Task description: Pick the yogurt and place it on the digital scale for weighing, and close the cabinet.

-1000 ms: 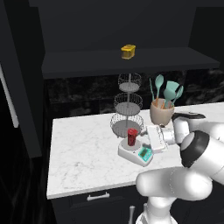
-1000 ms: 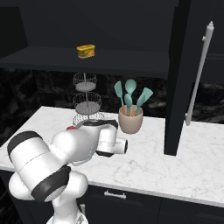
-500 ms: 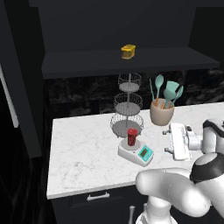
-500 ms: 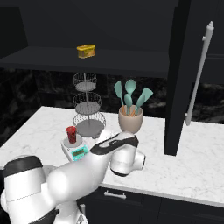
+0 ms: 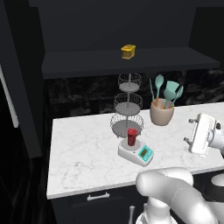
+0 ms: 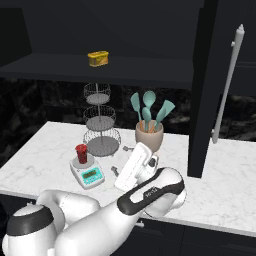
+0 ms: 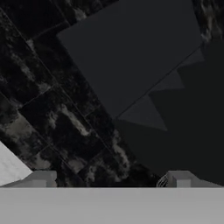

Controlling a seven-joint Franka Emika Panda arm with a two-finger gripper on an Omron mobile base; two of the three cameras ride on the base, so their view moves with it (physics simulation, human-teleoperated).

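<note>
The red yogurt (image 5: 132, 136) (image 6: 81, 153) stands upright on the round plate of the white digital scale (image 5: 141, 155) (image 6: 91, 176), in front of the wire stand. My gripper (image 5: 188, 130) (image 6: 119, 160) hovers above the counter to the right of the scale, apart from it, open and holding nothing. In the hand view its fingertips (image 7: 39, 178) frame dark backsplash and the underside of a shelf. The black cabinet is open: one door (image 6: 202, 85) with a silver bar handle (image 6: 227, 85) stands out at the right, another door (image 5: 19, 83) at the left.
A tiered wire basket stand (image 5: 127, 105) (image 6: 100, 122) rises behind the scale. Right of it, a beige crock of teal utensils (image 5: 162, 109) (image 6: 149, 134). A yellow container (image 5: 128, 51) (image 6: 98, 58) sits on the cabinet shelf. White marble counter (image 5: 83, 153) has bare room left of the scale.
The hand has drawn back from the scale and swung right, with the jaws wide. The yogurt has stayed on the scale.
</note>
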